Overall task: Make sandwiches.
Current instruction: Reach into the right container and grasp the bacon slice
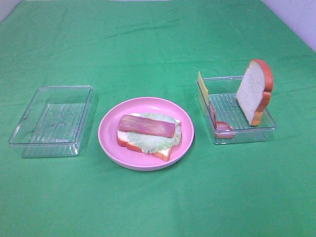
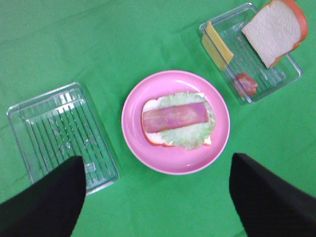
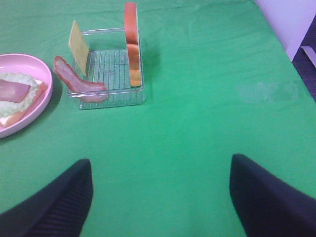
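1. Green cloth covers the bench [image 1: 158,207] edge to edge. Nearest of all hang the two pincers: the left pincer [image 2: 157,159] is spread wide with nothing between its fingers, and the right pincer [image 3: 160,159] is just as wide and just as bare. Neither arm shows in the high view.
2. Next out, mid-bench, is the pink plate [image 1: 106,133] with the sandwich [image 1: 148,132] half built. It has a bottom slice [image 1: 163,153], lettuce [image 1: 148,141] and one bacon strip [image 1: 146,126] on top, its long axis running side to side in the high view. There's no cheese and no lid yet.
3. On the left arm's side of the plate sits the left tray [image 1: 44,144], with nothing in it to fetch.
4. On the other side is the right tray [image 1: 242,136], and it's stocked. A cheese slice [image 1: 203,88] stands on edge at the wall nearest the plate. A spare bacon strip [image 1: 217,121] is propped along that same wall, and farthest back the top slice [image 1: 254,91] leans upright.
5. Here's the call: every remaining piece lies ahead of the right pincer and off toward the plate, so that arm looks the nearer. Cheese and bread show thin edges upward, so the fingers would need to straddle the flat faces.
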